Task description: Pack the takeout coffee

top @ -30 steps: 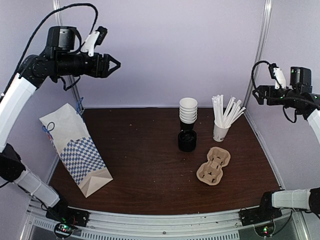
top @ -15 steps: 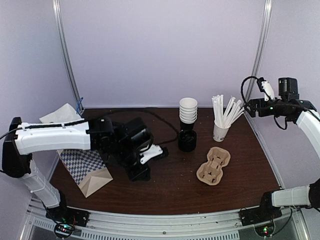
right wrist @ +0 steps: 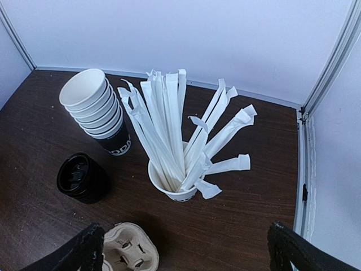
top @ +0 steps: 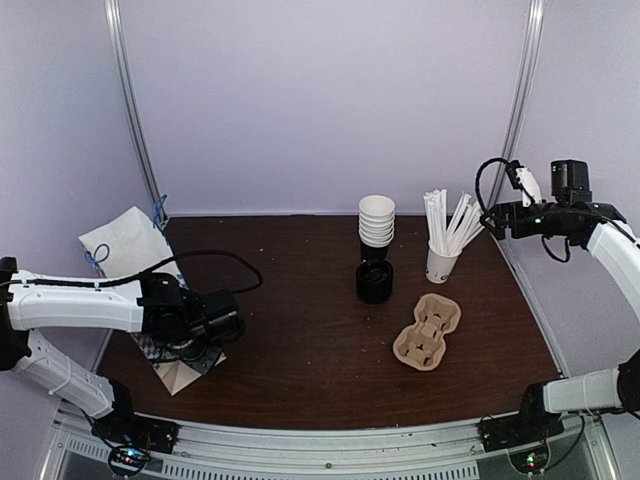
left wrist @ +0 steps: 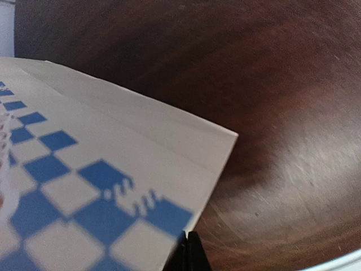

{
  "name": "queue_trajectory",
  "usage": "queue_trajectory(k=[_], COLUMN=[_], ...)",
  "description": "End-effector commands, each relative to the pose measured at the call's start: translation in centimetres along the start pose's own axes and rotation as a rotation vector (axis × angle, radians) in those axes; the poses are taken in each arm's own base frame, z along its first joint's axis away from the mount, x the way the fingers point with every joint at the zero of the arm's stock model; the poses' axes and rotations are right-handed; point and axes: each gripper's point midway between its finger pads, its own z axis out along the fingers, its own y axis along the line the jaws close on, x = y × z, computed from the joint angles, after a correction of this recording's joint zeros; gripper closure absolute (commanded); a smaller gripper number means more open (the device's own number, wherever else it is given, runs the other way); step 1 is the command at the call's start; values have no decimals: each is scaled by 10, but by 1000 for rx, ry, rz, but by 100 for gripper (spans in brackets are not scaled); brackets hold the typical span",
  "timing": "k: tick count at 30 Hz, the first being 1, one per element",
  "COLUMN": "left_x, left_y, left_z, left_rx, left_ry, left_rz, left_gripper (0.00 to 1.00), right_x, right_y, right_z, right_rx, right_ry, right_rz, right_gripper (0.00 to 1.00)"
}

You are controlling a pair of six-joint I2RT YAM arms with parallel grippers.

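Left claw [left wrist: 189, 251] is low at the checkered paper bag [top: 128, 243], tips pressed together at its edge; can't tell if they've caught any paper. The white paper cups [top: 377, 225] sit stacked back centre, with the lid stack [top: 374, 282] just in front and the cardboard carrier [top: 427, 331] nearer right. The straw cup [top: 440, 262] stands between them and the right claw [right wrist: 186, 240], which is wide open and empty.

The table [left wrist: 293, 113] is showing glossy dark wood; the bag [left wrist: 113, 152] and stacked cups [right wrist: 90, 101] are looking matt paper; the carrier [top: 427, 331] is looking rough pulp.

Paper bag [top: 125, 240], lower half behind the left arm [top: 80, 303].
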Motion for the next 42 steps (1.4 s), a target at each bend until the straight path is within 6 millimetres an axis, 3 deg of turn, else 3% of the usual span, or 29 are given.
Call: queue_trajectory(k=[1,8,14,18,19,21,25,28,31,33,34,40,42], left_x=[-38,-144,-193,-212,-216,-224,-246,-258,-268,-276,-278,-270,-263], left_y=[38,74,86,70,66,55,24,-11,-37,-48,-55,-67,-58], left_z=[18,51,88,89,84,64,5,-35,-62,-75,-81,-96,-91], left_rx=[-106,-114,-21,64,88,133,165,271,418,500,546,666,620], left_ry=[-95,-244,-237,-254,-265,-285,-382,-462,-506,-543,-551,-629,-631], left_rz=[-115,-220,-324,-294,-294,-285,-126,-3,34,38,55,62,43], left_gripper=[100,100,100,100,100,89,70,58,52,45,38,24,4], right_x=[-6,-5,-4,-1,0,2,2,0,-14,-14,-26,-42,-45], right_y=[6,5,4,6,7,12,33,56,79,97,106,151,162], right_z=[0,-4,-6,-6,-6,-6,0,16,35,53,57,112,126], right_rx=[-29,-10,-3,-8,-16,-47,-155,-198,-197,-203,-207,-296,-321], right_ry=[-28,-31,-37,-36,-29,-19,13,76,128,180,173,237,255], right_rz=[-19,-22,-25,-31,-34,-58,-139,-251,-410,-512,-557,-652,-652], right_gripper=[0,0,0,0,0,0,2,13,29,42,46,49,51])
